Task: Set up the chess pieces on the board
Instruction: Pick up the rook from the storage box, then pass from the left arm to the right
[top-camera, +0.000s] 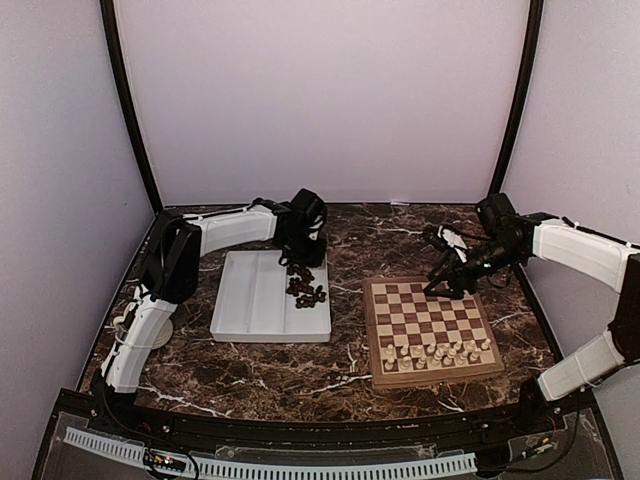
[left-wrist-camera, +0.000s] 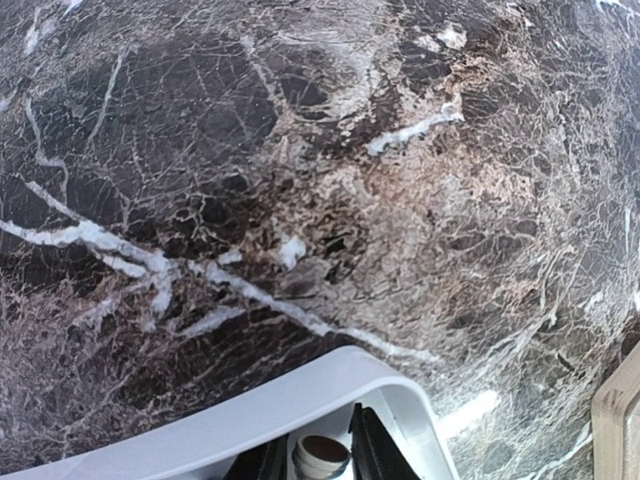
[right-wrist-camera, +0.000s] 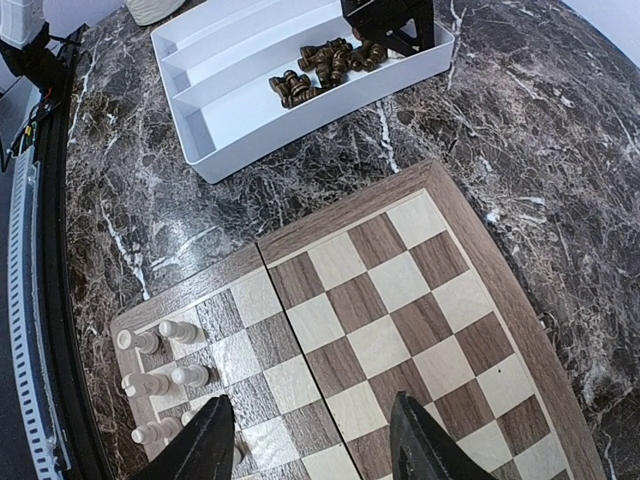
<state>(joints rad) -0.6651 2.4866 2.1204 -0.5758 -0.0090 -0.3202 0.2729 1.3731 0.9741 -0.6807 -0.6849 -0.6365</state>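
1. Step in hand looks like fetching a dark piece. The left jaws sit at the tray's (top-camera: 240, 300) far right corner, drawn narrow around one piece (left-wrist-camera: 322, 455); gripped or not, I cannot tell.
2. The dark pieces (top-camera: 305, 288) lie heaped in the tray's right compartment. The white pieces (top-camera: 437, 352) line the board's (top-camera: 420, 310) near edge.
3. The right jaws hang apart and empty over the board's far rows.
4. Next, I judge: lift clear of the tray wall, carry to the bare far rows, set it upright.

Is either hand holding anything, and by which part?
Right hand: open, empty, above the checkered wooden chessboard. Left hand: a small round-ended chess piece sits between its fingers at the white tray; whether it is gripped, and where, cannot be told.
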